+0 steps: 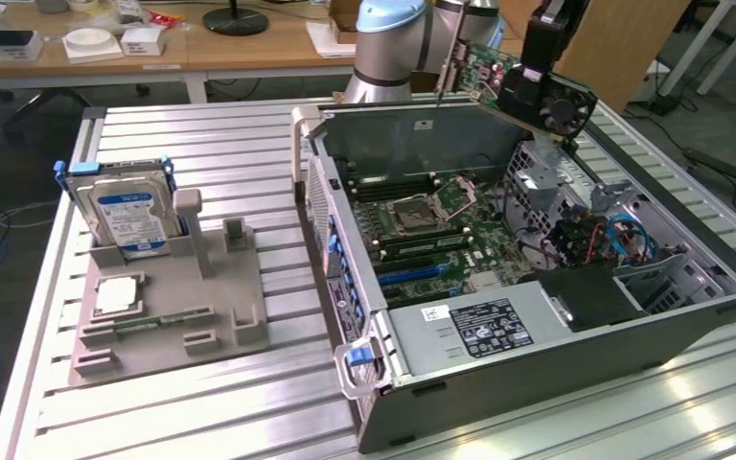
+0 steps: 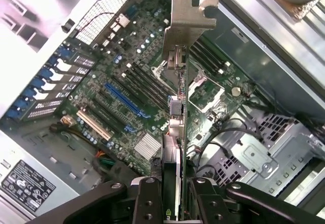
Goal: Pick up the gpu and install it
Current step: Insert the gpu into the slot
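Over slatted surface (image 1: pixel 215 412) and open case (image 1: pixel 535 355), holding gpu (image 1: pixel 481 69) pinched edge-on in pincer (image 2: pixel 172 196), bracket (image 2: pixel 188 16) leading, presumably for slot (image 2: pixel 124 99) alignment.

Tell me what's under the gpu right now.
Held in the tool, the gpu hangs over the open case: motherboard, blue slot and processor socket show below. The strip of board behind the card's edge is covered.

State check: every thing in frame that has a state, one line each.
gpu: held above the computer case, not seated.
gripper: shut on the gpu's edge.
computer case: on its side, open.
blue slot: empty.
hard drive: upright in the grey holder.
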`<state>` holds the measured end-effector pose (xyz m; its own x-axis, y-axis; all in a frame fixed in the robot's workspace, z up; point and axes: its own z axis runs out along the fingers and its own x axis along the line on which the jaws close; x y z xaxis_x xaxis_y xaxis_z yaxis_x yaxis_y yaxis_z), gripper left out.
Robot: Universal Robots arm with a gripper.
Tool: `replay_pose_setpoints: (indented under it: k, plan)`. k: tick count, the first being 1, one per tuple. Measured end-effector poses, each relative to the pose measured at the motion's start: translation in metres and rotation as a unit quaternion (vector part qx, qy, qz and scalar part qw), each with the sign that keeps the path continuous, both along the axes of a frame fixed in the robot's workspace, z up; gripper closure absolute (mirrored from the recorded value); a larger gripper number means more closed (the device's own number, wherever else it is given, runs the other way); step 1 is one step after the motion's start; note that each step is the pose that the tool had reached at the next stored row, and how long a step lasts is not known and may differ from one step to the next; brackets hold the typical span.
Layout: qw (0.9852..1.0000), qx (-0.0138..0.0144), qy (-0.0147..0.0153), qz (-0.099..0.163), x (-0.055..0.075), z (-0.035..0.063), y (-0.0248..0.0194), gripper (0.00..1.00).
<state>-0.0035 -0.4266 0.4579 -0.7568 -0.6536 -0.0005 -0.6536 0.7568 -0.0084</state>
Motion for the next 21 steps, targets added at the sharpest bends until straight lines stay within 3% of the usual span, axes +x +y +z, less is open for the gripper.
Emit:
replay_pose_setpoints:
  k: [5, 11, 21]
  plan:
    - [0.9996, 0.0000, 0.0000, 0.028, 0.0000, 0.0000, 0.0000, 0.73]
    - [0.9978, 0.0000, 0.0000, 0.066, 0.0000, 0.0000, 0.0000, 0.73]
    - [0.9919, 0.0001, 0.0000, 0.127, 0.0000, 0.0000, 0.0000, 0.73]
